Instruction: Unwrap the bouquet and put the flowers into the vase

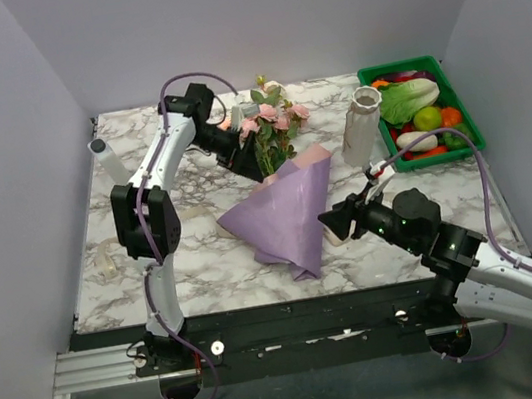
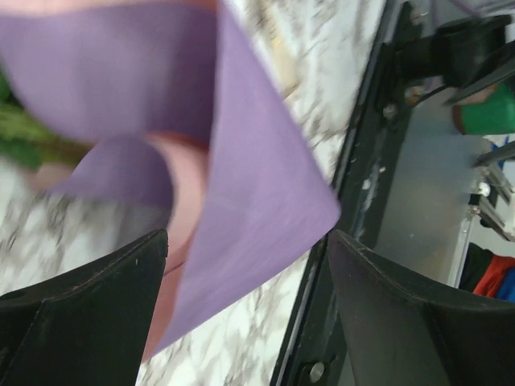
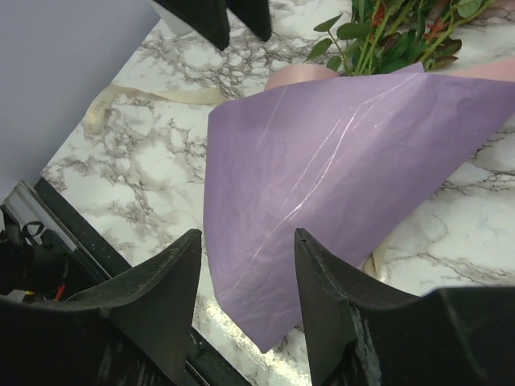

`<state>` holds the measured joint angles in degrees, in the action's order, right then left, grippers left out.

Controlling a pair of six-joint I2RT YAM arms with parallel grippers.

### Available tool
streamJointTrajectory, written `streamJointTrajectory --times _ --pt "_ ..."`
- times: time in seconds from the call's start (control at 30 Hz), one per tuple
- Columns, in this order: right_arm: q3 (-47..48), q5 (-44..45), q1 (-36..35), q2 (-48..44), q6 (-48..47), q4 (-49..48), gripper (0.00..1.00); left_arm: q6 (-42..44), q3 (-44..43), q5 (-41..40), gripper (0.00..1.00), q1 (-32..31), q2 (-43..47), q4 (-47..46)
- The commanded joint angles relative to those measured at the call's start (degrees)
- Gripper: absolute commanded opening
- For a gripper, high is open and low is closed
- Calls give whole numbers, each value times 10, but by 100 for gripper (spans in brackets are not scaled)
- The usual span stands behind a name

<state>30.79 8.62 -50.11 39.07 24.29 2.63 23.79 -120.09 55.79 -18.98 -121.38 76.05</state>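
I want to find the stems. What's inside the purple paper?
Green stems go into the purple paper at its open top, with pink roses sticking out. The paper hides how far down the stems reach.

**Both of your grippers stand open**

Your left arm (image 1: 149, 193) rises from its base, folds at the elbow and reaches far forward. Its wrist turns back, so the left gripper (image 1: 245, 160) points down and to the right. In its own wrist view the left gripper (image 2: 245, 241) has its fingers (image 2: 88, 305) wide apart. Your right arm (image 1: 456, 250) lies low and stretches in from the near right. The right gripper (image 1: 333, 221) points left, and its wrist view shows the jaws parted with a clear gap.
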Motion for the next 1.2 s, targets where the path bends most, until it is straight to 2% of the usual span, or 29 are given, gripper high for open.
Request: streamJointTrajectory --times 0.0,0.07,0.13,0.23,0.4,0.53,0.7,0.93,1.17 --pt "21 12 5 2 -18 31 59 64 112 -113 87 49 34 10" --pt "23 14 4 2 -21 31 59 88 165 -147 83 57 39 9" --pt "28 17 5 2 -26 31 59 123 201 -151 79 61 41 19" --pt "37 11 4 5 -28 31 59 156 243 -141 79 64 56 29" --pt "39 5 6 10 -28 28 58 253 236 -40 79 60 47 99" --pt "35 11 6 3 -22 27 57 244 207 -8 60 25 61 108" --pt "32 24 6 -11 -21 29 54 225 210 19 51 -32 82 109" --pt "27 50 6 -42 -14 41 50 189 194 34 18 -67 90 109" --pt "36 75 7 -67 -21 55 49 124 101 95 18 -97 81 109"
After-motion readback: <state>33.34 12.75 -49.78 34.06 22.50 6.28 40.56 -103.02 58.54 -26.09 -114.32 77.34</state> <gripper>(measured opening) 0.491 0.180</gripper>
